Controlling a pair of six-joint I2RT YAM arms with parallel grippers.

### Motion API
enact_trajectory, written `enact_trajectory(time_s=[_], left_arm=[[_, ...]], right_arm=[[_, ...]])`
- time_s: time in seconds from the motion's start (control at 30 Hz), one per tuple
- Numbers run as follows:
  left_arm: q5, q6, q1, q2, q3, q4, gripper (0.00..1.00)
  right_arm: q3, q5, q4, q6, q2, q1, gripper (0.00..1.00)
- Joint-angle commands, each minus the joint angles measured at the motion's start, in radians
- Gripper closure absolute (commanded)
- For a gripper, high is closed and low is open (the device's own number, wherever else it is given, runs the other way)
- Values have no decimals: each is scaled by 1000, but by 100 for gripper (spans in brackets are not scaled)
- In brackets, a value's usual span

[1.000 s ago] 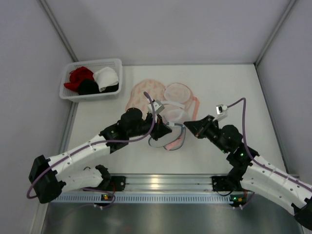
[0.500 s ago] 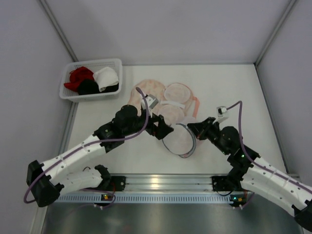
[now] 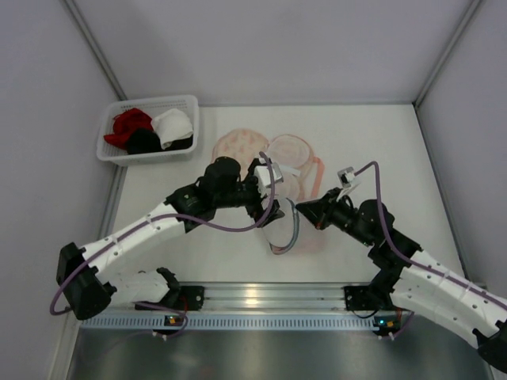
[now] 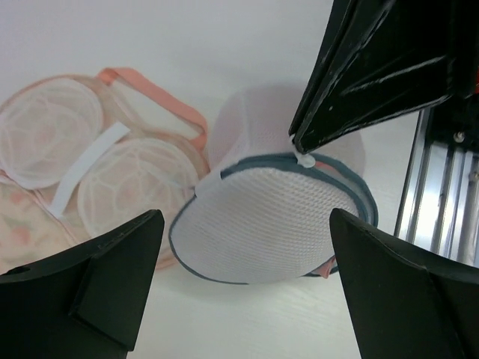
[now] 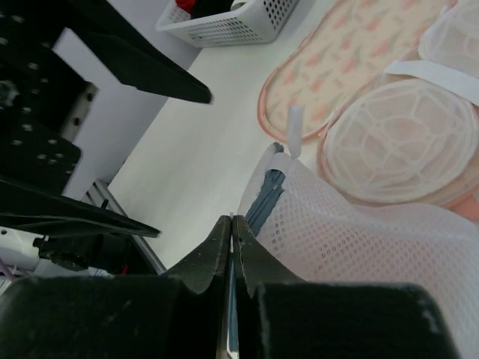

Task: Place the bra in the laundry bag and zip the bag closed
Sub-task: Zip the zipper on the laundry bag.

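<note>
The laundry bag (image 3: 282,231) (image 4: 262,224) (image 5: 359,232) is a round white mesh bag with a blue-grey zip rim, standing tilted near the table's middle. Pale pink, probably the bra (image 4: 326,268), shows under its rim and faintly through the mesh; the rest is hidden. My right gripper (image 3: 303,208) (image 5: 230,221) is shut on the bag's small white zip pull (image 4: 304,159) at the top of the rim. My left gripper (image 3: 265,212) (image 4: 245,218) hangs open just left of the bag, with the mesh beyond its fingers and nothing between them.
Behind the bag lies a peach floral piece (image 3: 238,146) (image 5: 337,60) with two round mesh cups (image 3: 289,150) (image 4: 138,194), a white tab and orange straps. A white basket (image 3: 111,152) (image 5: 247,26) with red, black and white garments sits far left. Walls close both sides.
My left gripper has let go of the bag's rim, opened and turned. My right gripper has barely moved with the zip pull. The rim now shows narrower.
</note>
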Motion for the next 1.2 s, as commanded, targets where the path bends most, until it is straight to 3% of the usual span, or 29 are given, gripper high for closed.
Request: enact_trajectory(time_s=[0.0,0.37,0.6,0.7,0.8,0.9,0.93,1.0,1.17], left_arm=[[75,133,1,45,38,-54,1],[186,221,0,119,115,-98,1],[215,104,-14,134,92,-143,1],[112,60,-60,119,70,-121,2],[75,37,-112,134,49,-87,9],[71,9,-148,161,47,-58,23],[66,-8,-155,177,50,-54,36],[42,-35,-171,192,53,-47,51],[37,-77,-186,157,29,-18,49]], right_arm=[[61,-54,66,-56,-21,-9,100],[77,-130,77,-70,-42,-11,100],[87,-71,40,-63,-45,-11,100],[92,-56,34,-60,-47,-12,100],[98,-51,37,-56,-44,-12,100],[98,-39,34,-52,-42,-12,100],[97,-38,34,-50,-42,-11,100],[97,-36,34,-52,-39,-12,100],[106,-18,11,-56,-19,-12,100]])
